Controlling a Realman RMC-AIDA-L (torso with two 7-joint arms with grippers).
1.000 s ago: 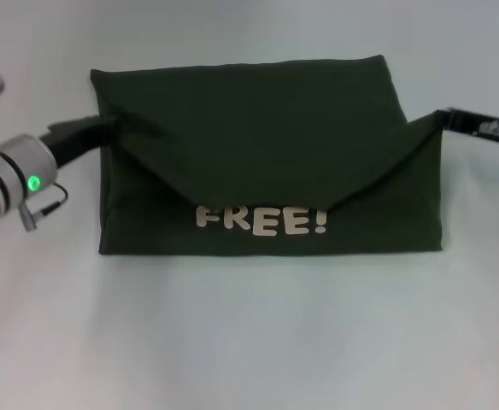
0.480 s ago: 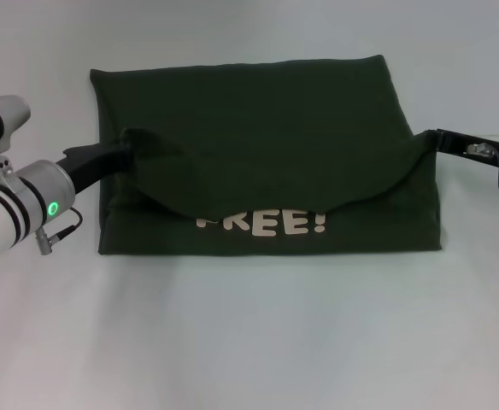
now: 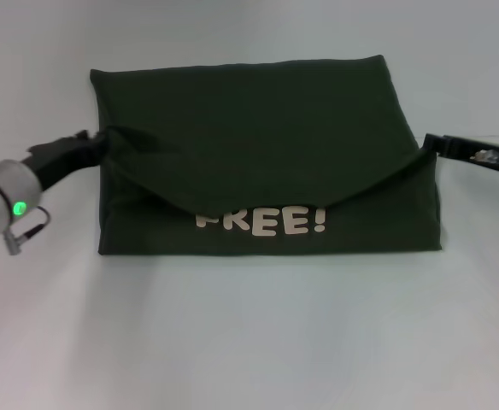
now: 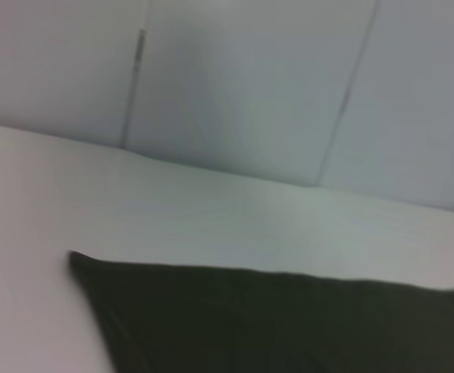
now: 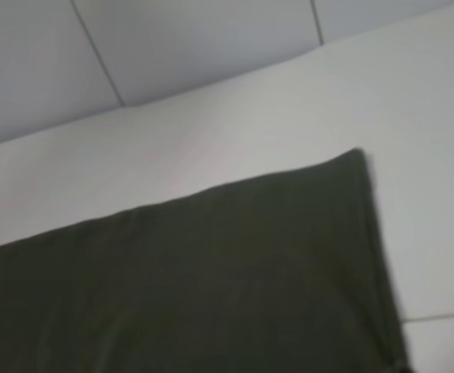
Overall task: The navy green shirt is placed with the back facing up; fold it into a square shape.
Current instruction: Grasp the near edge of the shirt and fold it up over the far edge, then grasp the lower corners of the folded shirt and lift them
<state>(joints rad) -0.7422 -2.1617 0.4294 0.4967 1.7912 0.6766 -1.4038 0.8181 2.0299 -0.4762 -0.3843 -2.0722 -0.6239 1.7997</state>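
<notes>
My left gripper (image 3: pixel 96 143) and right gripper (image 3: pixel 431 142) sit at the navy green shirt's (image 3: pixel 258 111) side edges; whether either pinches cloth, I cannot tell. It looks soft and limp, so I judge edges or corners the best hold.

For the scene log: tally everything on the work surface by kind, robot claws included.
Shirts: 1, the navy green shirt, partly folded with its FREE! lettering showing.
Claws: 2, the left claw at the shirt's left edge and the right claw at its right edge.
Tables: 1, the white table.
Total: 4
</notes>
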